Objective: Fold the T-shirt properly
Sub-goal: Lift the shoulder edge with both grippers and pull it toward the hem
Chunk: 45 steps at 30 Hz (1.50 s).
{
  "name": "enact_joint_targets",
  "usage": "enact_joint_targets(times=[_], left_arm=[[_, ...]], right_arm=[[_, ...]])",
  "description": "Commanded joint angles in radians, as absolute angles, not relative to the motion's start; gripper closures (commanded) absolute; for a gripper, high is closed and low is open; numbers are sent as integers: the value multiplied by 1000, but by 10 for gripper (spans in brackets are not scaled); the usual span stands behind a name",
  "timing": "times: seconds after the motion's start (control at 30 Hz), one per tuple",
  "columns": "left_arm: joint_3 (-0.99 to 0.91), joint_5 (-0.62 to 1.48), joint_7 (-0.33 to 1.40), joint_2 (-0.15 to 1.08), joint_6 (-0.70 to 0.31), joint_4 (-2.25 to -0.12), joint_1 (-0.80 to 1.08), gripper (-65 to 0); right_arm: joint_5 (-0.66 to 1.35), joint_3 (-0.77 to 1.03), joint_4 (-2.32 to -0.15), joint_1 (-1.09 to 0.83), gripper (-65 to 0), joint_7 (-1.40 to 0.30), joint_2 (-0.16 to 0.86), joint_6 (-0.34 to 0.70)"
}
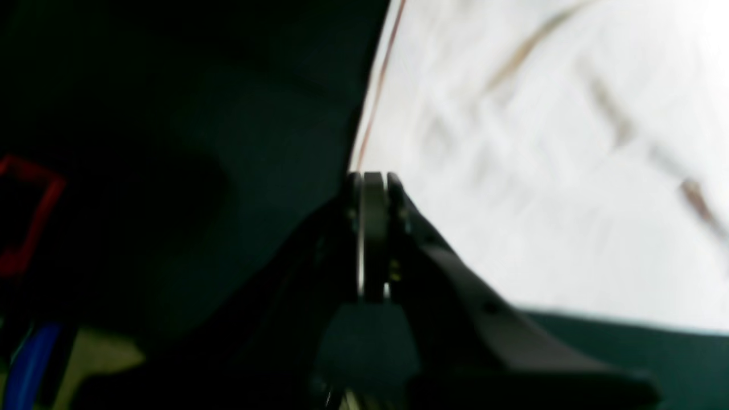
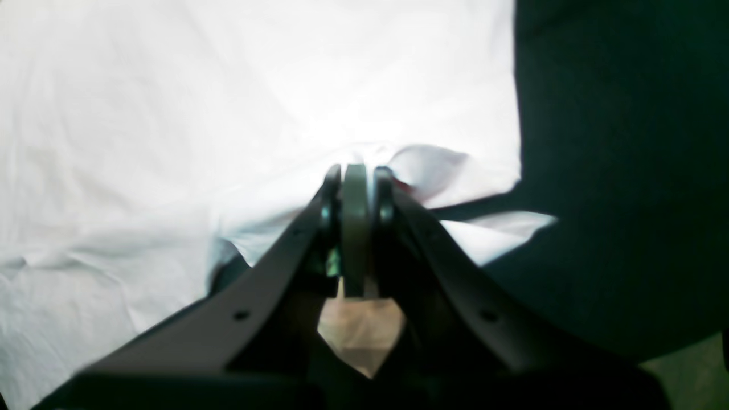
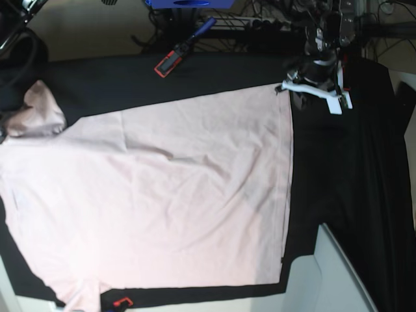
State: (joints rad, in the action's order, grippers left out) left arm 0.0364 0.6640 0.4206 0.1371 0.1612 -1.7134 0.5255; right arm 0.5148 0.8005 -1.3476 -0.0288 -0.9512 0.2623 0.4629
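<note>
Pink, limp, wrinkled T-shirt (image 3: 169, 195) lies spread across the black table cloth (image 3: 338, 169), best pinched at hem corners; left gripper (image 1: 373, 188) closed at its hem corner, right gripper (image 2: 356, 176) clamped on bunched cloth.

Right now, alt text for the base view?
A large, wrinkled pale pink cotton T-shirt lies spread flat, plain side up, on a black table cloth. The left claw sits at the shirt's far hem corner. A red-and-black clamp tool lies on the cloth beyond the shirt.
</note>
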Motion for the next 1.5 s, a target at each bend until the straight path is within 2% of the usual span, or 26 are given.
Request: enact_joint_targets(times=[0.0, 0.17, 0.27, 0.43, 0.7, 1.0, 1.1, 1.13, 1.27, 1.4, 1.47], left_arm=[[33, 665, 403, 142, 157, -1730, 552, -54], [33, 667, 400, 120, 154, -1732, 618, -265], [39, 668, 400, 119, 153, -1732, 630, -321], [36, 668, 400, 117, 153, -1695, 611, -333], [44, 796, 400, 110, 151, -1538, 507, -329], [125, 799, 401, 107, 151, -1498, 441, -326], [125, 800, 401, 105, 151, -1500, 441, -319], [125, 800, 401, 105, 151, -1500, 441, -299], [125, 800, 401, 105, 151, -1492, 441, -148], [125, 800, 401, 105, 151, -1492, 441, -64], [124, 800, 401, 105, 151, -1492, 441, 0]], right_arm=[[530, 805, -1363, -15, -1, -931, 283, 469], [530, 805, -1365, -22, -1, -931, 283, 470], [532, 805, -1369, -31, -1, -931, 282, 470], [527, 805, -1365, -31, 0, -931, 282, 533], [526, 805, -1363, -31, 0, -931, 282, 533], [526, 805, -1363, -31, 0, -931, 282, 532], [526, 805, -1362, -31, 0, -931, 282, 532], [524, 805, -1362, -31, 0, -931, 282, 532], [524, 805, -1362, -31, 0, -931, 282, 532], [524, 805, -1362, -31, 0, -931, 282, 532], [524, 805, -1362, -31, 0, -931, 282, 532]])
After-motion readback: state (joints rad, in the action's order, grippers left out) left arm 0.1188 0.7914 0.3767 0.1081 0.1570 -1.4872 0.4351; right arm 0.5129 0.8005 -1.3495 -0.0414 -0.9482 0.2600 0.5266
